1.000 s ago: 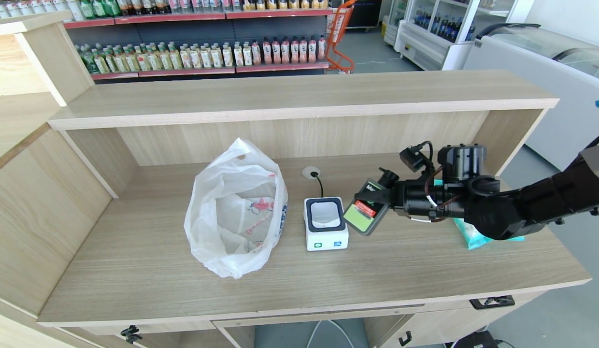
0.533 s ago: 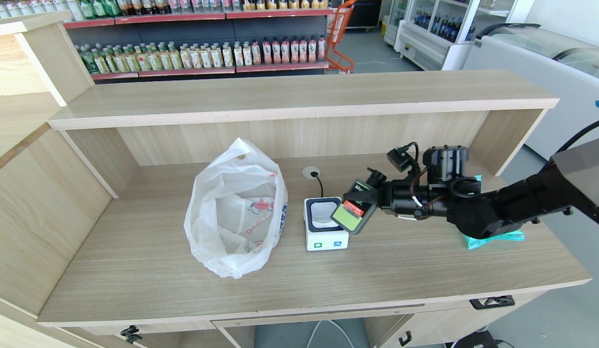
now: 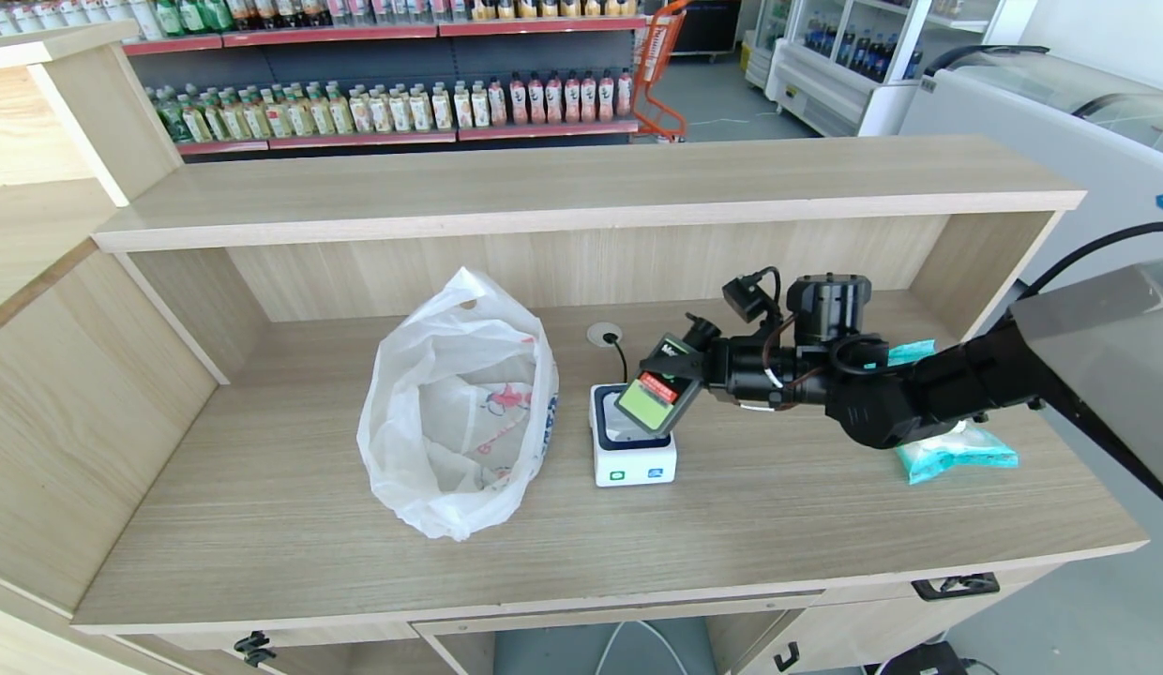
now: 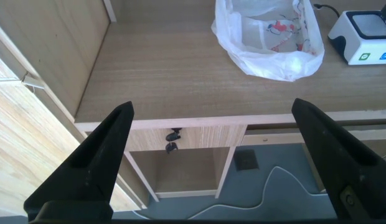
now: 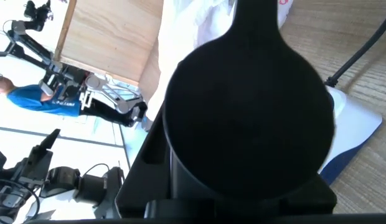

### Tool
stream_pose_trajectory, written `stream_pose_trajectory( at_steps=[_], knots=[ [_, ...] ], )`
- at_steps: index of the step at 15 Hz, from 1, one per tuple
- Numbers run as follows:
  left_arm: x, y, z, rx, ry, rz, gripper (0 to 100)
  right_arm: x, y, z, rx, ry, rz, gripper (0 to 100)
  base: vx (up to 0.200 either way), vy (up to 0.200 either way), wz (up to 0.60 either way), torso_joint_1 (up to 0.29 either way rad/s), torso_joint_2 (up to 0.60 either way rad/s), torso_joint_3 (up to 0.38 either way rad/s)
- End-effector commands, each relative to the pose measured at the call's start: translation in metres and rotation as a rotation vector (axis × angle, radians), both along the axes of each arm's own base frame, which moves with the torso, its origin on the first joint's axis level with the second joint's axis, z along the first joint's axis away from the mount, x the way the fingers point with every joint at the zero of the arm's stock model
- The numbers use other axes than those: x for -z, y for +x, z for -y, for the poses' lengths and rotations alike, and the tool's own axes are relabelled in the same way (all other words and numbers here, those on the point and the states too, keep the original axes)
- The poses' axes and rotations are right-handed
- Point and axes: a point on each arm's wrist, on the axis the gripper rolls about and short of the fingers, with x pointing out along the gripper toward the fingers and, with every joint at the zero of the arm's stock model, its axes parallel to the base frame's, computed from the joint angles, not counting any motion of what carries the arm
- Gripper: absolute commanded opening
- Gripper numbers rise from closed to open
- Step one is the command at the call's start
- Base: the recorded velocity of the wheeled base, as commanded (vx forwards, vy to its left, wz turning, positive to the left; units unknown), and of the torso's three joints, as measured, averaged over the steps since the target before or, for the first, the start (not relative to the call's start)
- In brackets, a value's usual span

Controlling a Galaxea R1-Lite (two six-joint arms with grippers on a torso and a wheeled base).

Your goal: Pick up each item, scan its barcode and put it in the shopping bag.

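Observation:
My right gripper [image 3: 671, 370] is shut on a small dark box with a green and red label [image 3: 649, 401], held tilted just above the white barcode scanner [image 3: 635, 457] in the middle of the counter. The box's dark round end [image 5: 249, 130] fills the right wrist view, with the scanner [image 5: 352, 134] beside it. A white plastic shopping bag [image 3: 460, 403] stands open to the scanner's left. My left gripper [image 4: 215, 162] is held open in front of the counter's front edge, far from the bag [image 4: 271, 37].
A teal packet [image 3: 957, 455] lies on the counter at the right, partly under my right arm. The scanner's black cable runs to a hole [image 3: 604, 333] in the counter. A raised wooden shelf [image 3: 581, 183] walls the back.
My right arm has carried the dark box leftward, from beside the scanner to over its window. More of the teal packet shows behind the arm.

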Motion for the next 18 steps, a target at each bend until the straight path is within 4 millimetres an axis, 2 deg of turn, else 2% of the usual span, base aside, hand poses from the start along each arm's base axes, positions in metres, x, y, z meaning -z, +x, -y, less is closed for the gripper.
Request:
stream_pose_trajectory(
  at_steps=[1, 6, 13, 15, 18],
  knots=[
    [0.0, 0.0, 0.0, 0.0, 0.0, 0.0, 100, 0.01, 0.006, -0.006, -0.01, -0.002, -0.006, 0, 0.0, 0.0, 0.0, 0.0, 0.0, 0.0],
    [0.0, 0.0, 0.0, 0.0, 0.0, 0.0, 100, 0.016, 0.011, -0.016, -0.024, 0.001, -0.01, 0, 0.0, 0.0, 0.0, 0.0, 0.0, 0.0],
    [0.0, 0.0, 0.0, 0.0, 0.0, 0.0, 100, 0.006, 0.01, -0.026, -0.04, 0.027, -0.012, 0, 0.0, 0.0, 0.0, 0.0, 0.0, 0.0],
    [0.0, 0.0, 0.0, 0.0, 0.0, 0.0, 100, -0.004, 0.006, -0.028, -0.048, 0.034, 0.005, 0, 0.0, 0.0, 0.0, 0.0, 0.0, 0.0],
    [0.0, 0.0, 0.0, 0.0, 0.0, 0.0, 100, -0.044, -0.017, -0.018, -0.047, 0.045, 0.049, 0, 0.0, 0.0, 0.0, 0.0, 0.0, 0.0]
  ],
)
